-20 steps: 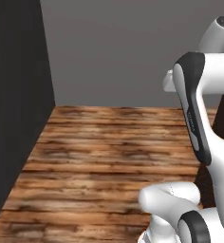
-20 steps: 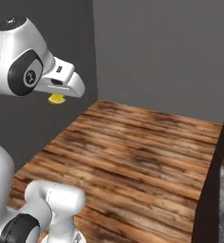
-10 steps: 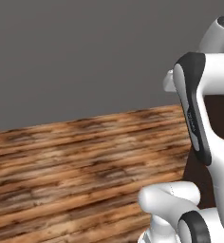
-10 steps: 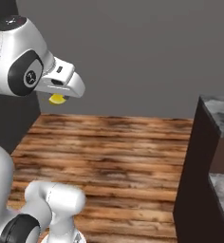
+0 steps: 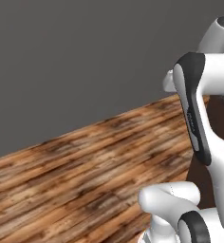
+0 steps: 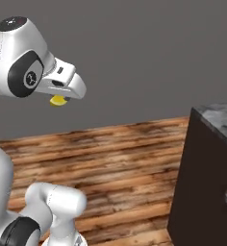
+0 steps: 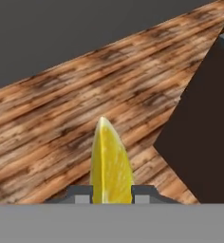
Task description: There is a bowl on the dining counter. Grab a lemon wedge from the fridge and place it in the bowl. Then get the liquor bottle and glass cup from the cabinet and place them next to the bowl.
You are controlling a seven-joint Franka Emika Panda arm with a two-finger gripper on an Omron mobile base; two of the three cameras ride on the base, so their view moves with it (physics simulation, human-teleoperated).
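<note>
Lemon wedge (image 7: 110, 163) clamped between the jaws, carried high above the wood floor (image 6: 115, 153). Bench (image 6: 209, 163) edge at right. Wedge looks light, soft, likely slippery with juice; pinch across flat faces seems best, gently.

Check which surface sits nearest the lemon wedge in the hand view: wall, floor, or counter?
The floor: its wood planks lie directly behind the lemon wedge. The dark counter stands off to one side and the grey wall lies beyond.
</note>
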